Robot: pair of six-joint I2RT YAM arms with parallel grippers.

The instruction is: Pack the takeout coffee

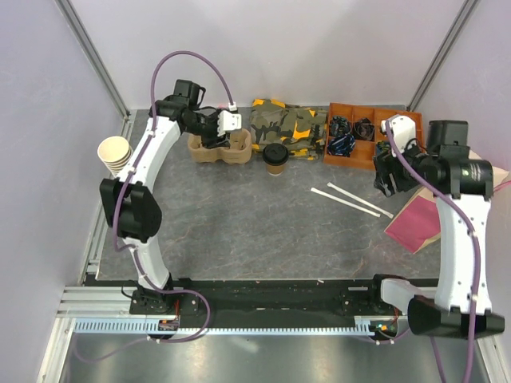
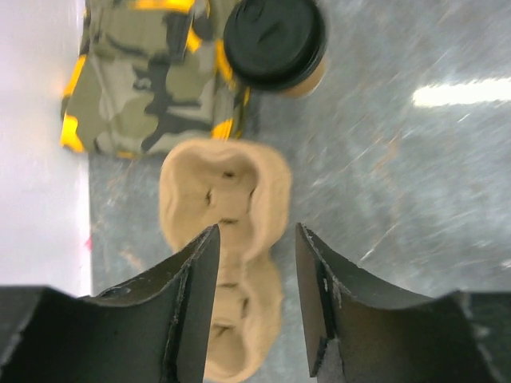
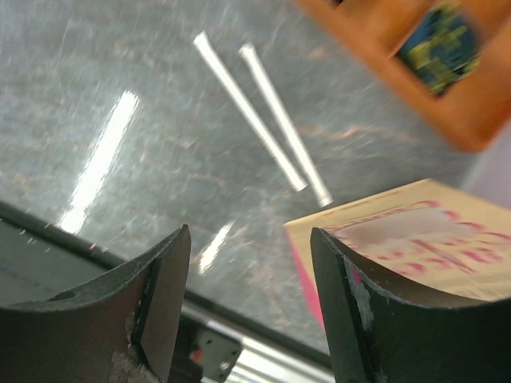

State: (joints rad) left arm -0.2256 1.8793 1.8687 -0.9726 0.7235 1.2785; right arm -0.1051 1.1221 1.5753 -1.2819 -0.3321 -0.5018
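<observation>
The takeout coffee [image 1: 276, 158], a tan paper cup with a black lid, stands upright on the table just right of the brown pulp carrier [image 1: 219, 148]. In the left wrist view the coffee [image 2: 275, 40] sits beyond the carrier [image 2: 227, 199]. My left gripper [image 1: 214, 137] hovers over the carrier; its jaws [image 2: 255, 239] stand open, well above the carrier. My right gripper [image 1: 385, 180] hangs open and empty at the right side, and the right wrist view shows it [image 3: 249, 239] above bare table beside a paper bag.
A camouflage pouch [image 1: 283, 124] lies behind the coffee. An orange compartment tray [image 1: 359, 136] sits at the back right. Two wrapped straws [image 1: 358, 199] lie mid-right. A pink and kraft paper bag [image 1: 415, 225] lies at the right edge. Stacked lidless cups [image 1: 116, 155] stand far left.
</observation>
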